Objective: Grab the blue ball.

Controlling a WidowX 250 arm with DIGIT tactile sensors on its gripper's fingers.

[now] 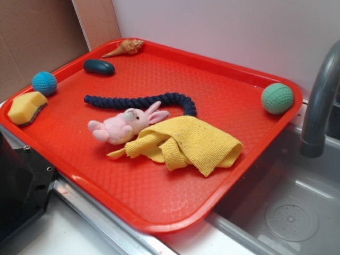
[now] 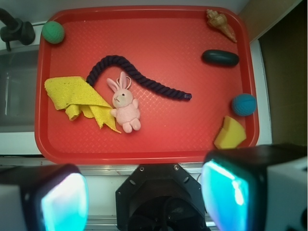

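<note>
The blue ball (image 1: 44, 83) (image 2: 244, 104) is small, sky-blue and bumpy. It rests at the left edge of the red tray (image 1: 175, 207) (image 2: 144, 154) in the exterior view, just behind a yellow sponge (image 1: 26, 107) (image 2: 230, 133). In the wrist view my gripper (image 2: 147, 195) hangs high above the tray's near edge. Its two fingers (image 2: 62, 202) stand wide apart with nothing between them. The ball lies up and to the right of the right finger. In the exterior view the gripper itself is out of frame.
On the tray lie a green dimpled ball (image 1: 277, 98) (image 2: 53, 32), a dark oval (image 1: 99, 67) (image 2: 220, 57), a seashell (image 1: 126, 48) (image 2: 220, 23), a navy rope (image 1: 139, 101) (image 2: 139, 77), a pink bunny (image 1: 125, 126) (image 2: 124, 103) and a yellow cloth (image 1: 186, 142) (image 2: 77, 96). A faucet (image 1: 319, 101) and sink (image 1: 287, 212) are to the right.
</note>
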